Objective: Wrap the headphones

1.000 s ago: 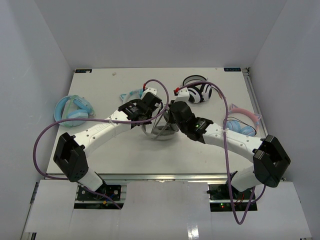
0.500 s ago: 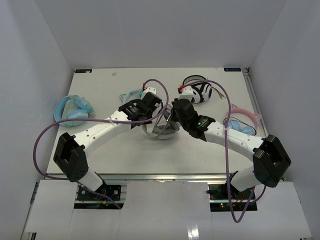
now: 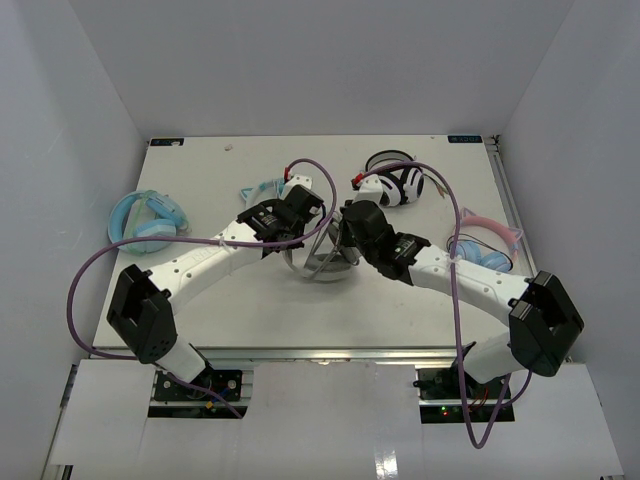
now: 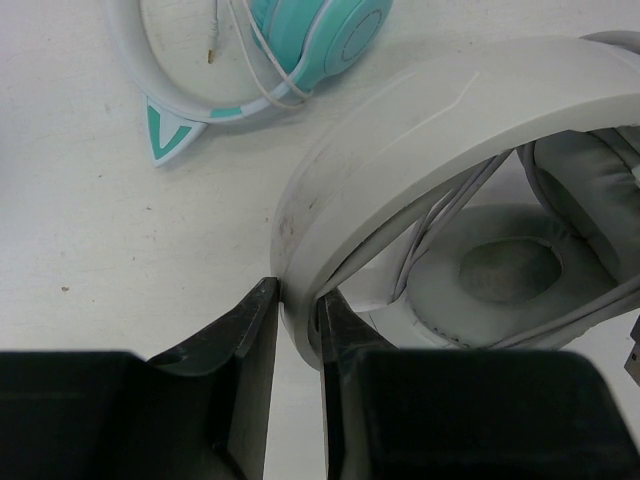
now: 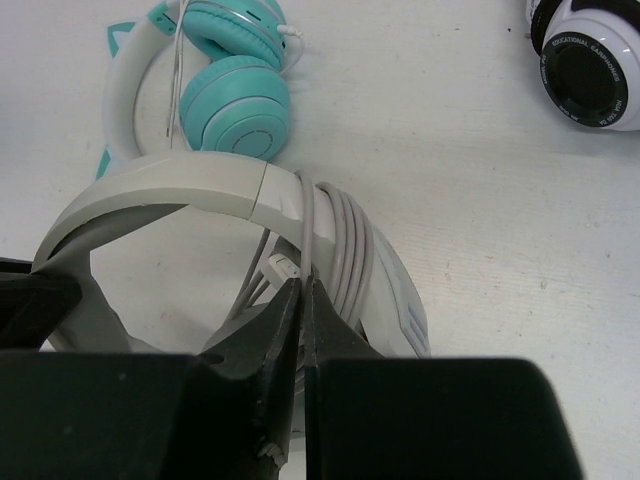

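The light grey headphones (image 3: 322, 262) lie at the table's middle, between my two grippers. In the left wrist view my left gripper (image 4: 297, 300) is shut on the grey-white headband (image 4: 420, 130); an oval padded cup (image 4: 505, 275) shows beyond it. In the right wrist view my right gripper (image 5: 303, 290) is shut on the thin grey cable (image 5: 308, 215), which runs in several turns over the headband (image 5: 170, 185). In the top view the left gripper (image 3: 298, 222) is left of the headphones and the right gripper (image 3: 348, 232) is right of them.
Teal cat-ear headphones (image 4: 300, 40) lie just behind the grey ones, also in the right wrist view (image 5: 230, 80). Black-and-white striped headphones (image 3: 395, 183) are at the back right. Pale blue headphones (image 3: 148, 220) lie far left, a pink-eared blue pair (image 3: 485, 248) far right.
My right gripper has shifted a little back and forth beside the headphones with the cable in it. The left gripper has held still on the headband.
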You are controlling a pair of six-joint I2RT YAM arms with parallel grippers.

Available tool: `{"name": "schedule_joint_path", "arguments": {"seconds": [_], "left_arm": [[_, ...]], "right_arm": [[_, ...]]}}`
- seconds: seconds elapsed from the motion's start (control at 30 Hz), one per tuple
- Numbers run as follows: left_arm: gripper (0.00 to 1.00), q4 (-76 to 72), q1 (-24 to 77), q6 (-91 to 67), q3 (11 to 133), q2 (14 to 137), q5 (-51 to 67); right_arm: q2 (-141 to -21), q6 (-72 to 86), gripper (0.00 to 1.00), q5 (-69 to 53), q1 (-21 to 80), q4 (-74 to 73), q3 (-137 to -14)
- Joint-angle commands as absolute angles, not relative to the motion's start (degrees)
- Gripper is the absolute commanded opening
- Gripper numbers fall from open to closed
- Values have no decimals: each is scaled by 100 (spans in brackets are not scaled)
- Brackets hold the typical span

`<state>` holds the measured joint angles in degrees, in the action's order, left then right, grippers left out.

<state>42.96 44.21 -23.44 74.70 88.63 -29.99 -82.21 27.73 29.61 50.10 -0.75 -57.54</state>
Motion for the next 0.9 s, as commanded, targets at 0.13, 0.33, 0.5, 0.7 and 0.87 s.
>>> {"name": "schedule_joint_path", "arguments": {"seconds": [0.13, 0.33, 0.5, 0.7, 0.87], "left_arm": [[0, 3328, 4246, -2347, 7505, 9055, -2040], [0, 2980, 4114, -2373, 7471, 9342, -1266], [0, 2822, 3993, -2405, 7375, 9589, -973], [0, 2491, 3798, -2376, 7182, 9720, -581], [0, 2345, 3647, -2408, 7047, 9774, -499]], "right_arm": [[-8141, 2870, 8, 3615, 5118, -109, -5395], [-8262, 2962, 8, 3937, 5115, -88, -5335], [-8443, 2981, 8, 4099, 5115, 107, -5239], [-8685, 3105, 8, 4225, 5115, 123, -5257], [-8809, 3217, 8, 4289, 5115, 123, -5230]]}}
